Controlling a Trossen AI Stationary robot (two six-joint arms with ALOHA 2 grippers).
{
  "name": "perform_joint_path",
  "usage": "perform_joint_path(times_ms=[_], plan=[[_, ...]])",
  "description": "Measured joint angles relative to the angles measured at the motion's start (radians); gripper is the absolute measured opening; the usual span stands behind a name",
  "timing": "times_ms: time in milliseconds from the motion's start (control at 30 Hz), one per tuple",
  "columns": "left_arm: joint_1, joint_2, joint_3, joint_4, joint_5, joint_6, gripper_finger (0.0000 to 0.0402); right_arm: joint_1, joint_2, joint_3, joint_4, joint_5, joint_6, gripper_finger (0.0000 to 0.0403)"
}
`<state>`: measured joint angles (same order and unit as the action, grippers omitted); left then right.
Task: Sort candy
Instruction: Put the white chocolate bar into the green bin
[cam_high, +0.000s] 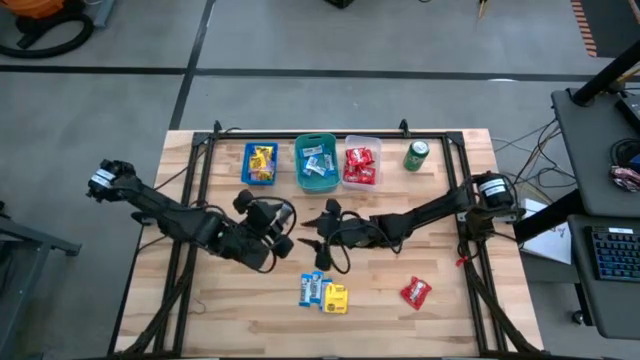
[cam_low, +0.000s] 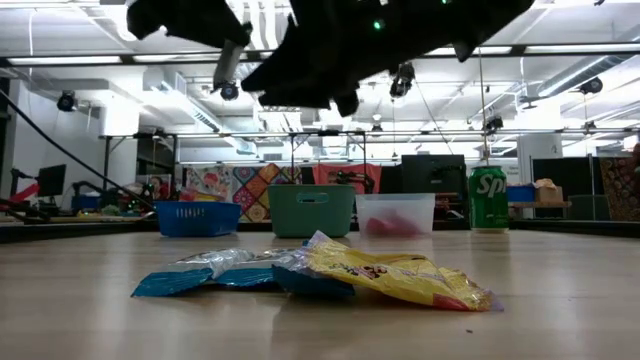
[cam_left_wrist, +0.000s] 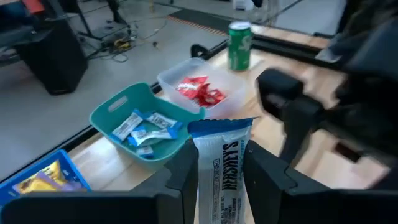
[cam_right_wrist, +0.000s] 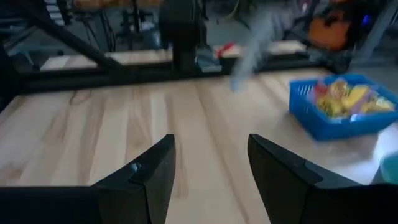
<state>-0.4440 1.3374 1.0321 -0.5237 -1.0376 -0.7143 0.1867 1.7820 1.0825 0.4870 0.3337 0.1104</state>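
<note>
Reference landmark: the teal bin (cam_high: 316, 164), at the middle of the row along the table's far edge.

1. Left of the teal bin stands the blue bin (cam_high: 259, 164). It holds yellow candy.
2. The left gripper (cam_high: 283, 240) hangs above the table, in front of the teal bin and slightly to its left. Its fingers are clamped on a blue-white packet (cam_left_wrist: 222, 168), held upright between them.
3. The teal bin itself contains several blue-white packets.
4. The right gripper (cam_high: 322, 230) hangs in front of the teal bin, close beside the left gripper. Its jaws stand apart and hold nothing.
5. Right of the teal bin, the clear bin (cam_high: 361, 165) holds red candy. Further right stands a green soda can (cam_high: 416, 156).

Progress: most candy is sorted. Remaining on the table, well in front of the teal bin: blue-white packets (cam_high: 312, 290), a yellow packet (cam_high: 335, 298) touching them, and a red packet (cam_high: 415, 292) to their right. There are at least two of these blue-white packets.
</note>
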Motion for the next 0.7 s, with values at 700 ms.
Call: perform_joint_path(times_ms=[700], plan=[[0.036, 0.055, -0.001, 0.146, 0.008, 0.020, 0.0084, -0.065, 0.000, 0.058, 0.028, 0.059, -0.017, 0.0164]])
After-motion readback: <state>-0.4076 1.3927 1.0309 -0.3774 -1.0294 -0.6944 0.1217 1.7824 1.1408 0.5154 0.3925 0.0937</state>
